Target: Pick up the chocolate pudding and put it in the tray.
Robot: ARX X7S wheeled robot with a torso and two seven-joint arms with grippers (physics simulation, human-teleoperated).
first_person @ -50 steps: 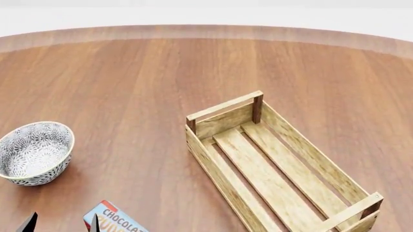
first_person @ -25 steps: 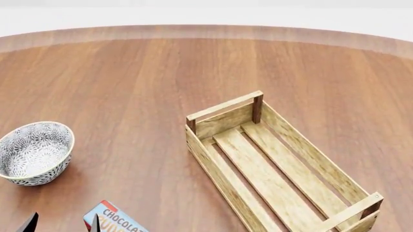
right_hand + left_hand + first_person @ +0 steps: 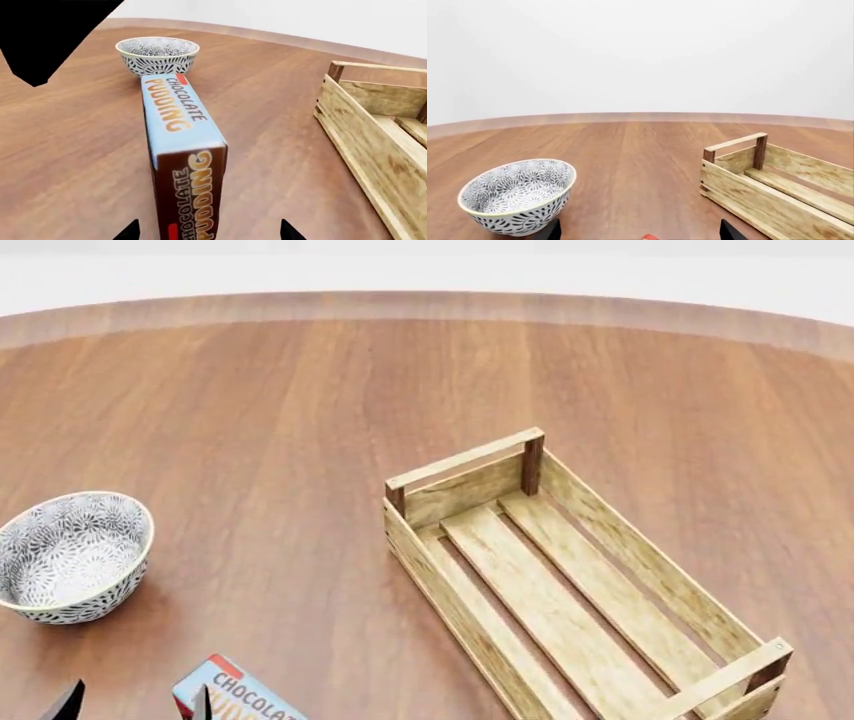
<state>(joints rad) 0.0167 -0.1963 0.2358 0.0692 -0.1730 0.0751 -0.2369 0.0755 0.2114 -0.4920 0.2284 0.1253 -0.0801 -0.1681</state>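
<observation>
We see the chocolate pudding standing on a narrow side on the wooden surface, blue face up, at the near left edge of the head view, between the patterned bowl and the tray, apart from both. The tray sits empty to the right, angled away. Our left hand shows two dark fingertips spread wide apart, released, with a red corner of the carton between them. Our right hand is also spread open, its tips either side of the carton's brown end, not visibly touching it.
</observation>
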